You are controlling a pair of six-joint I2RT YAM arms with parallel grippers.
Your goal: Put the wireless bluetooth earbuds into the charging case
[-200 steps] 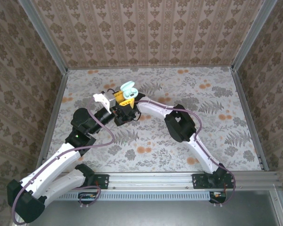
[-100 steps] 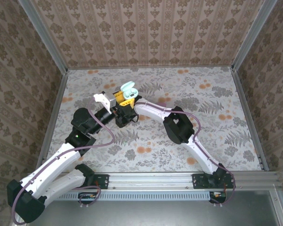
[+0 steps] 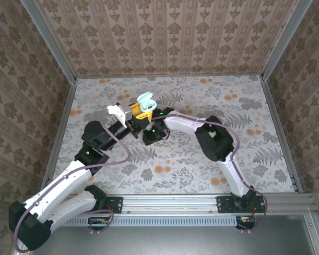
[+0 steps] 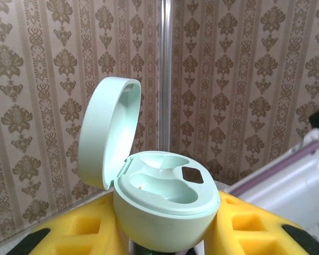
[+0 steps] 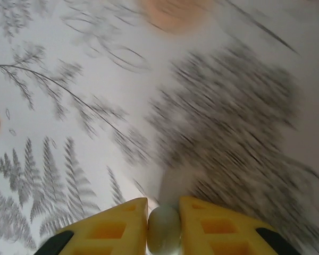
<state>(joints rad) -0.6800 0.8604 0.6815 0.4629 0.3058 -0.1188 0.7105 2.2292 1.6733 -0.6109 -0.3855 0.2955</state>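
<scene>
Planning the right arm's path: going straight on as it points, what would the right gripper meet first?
Probably the fern-patterned table cover; the right gripper, pinching the pale earbud, faces it. Blur hides the depth.

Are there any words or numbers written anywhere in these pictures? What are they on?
No words, numbers or logos can be read anywhere.
The mint charging case: plain, no print; the dark square inside it shows no letters.
The pale earbud: plain, and that view is blurred.
The wallpaper and the table cover: only flower and leaf patterns.
</scene>
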